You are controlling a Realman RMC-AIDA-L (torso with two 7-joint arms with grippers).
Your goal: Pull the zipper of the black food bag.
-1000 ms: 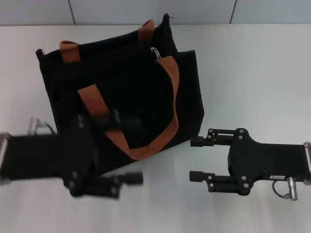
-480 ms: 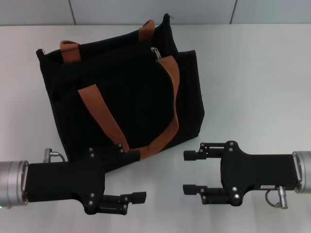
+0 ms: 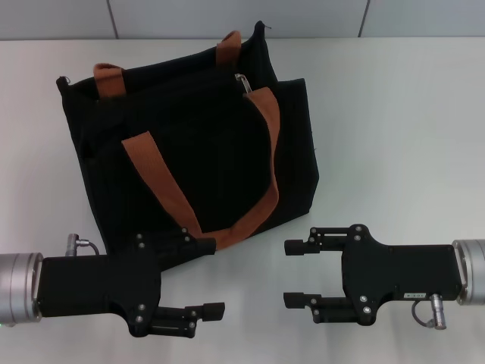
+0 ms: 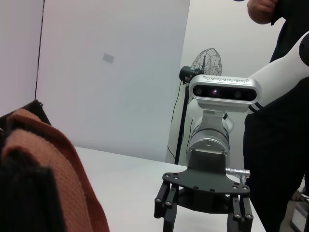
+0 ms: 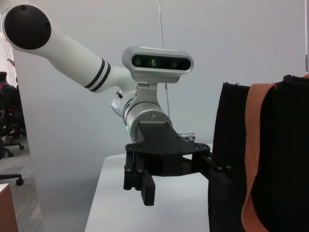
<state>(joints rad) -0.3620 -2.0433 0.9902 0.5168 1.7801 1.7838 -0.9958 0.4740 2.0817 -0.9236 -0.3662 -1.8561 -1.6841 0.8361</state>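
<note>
The black food bag (image 3: 204, 152) lies on the white table at the centre left of the head view, with two orange-brown straps (image 3: 261, 189) across it. The small silver zipper (image 3: 242, 82) sits at the bag's far top edge, by the right strap. My left gripper (image 3: 208, 277) is open at the near left, its upper finger touching the bag's near edge. My right gripper (image 3: 288, 273) is open, just right of the bag's near corner and facing the left gripper. The right wrist view shows the left gripper (image 5: 181, 186) beside the bag (image 5: 285, 159). The left wrist view shows the right gripper (image 4: 203, 220) and a strap (image 4: 58, 164).
The white table (image 3: 394, 114) stretches bare to the right of the bag. A grey wall runs along its far edge. In the left wrist view a person in dark clothes (image 4: 275, 145) and a standing fan (image 4: 205, 63) are behind the right arm.
My left gripper has moved down toward the table. My right gripper has shifted a little left and nearer. The bag has not moved.
</note>
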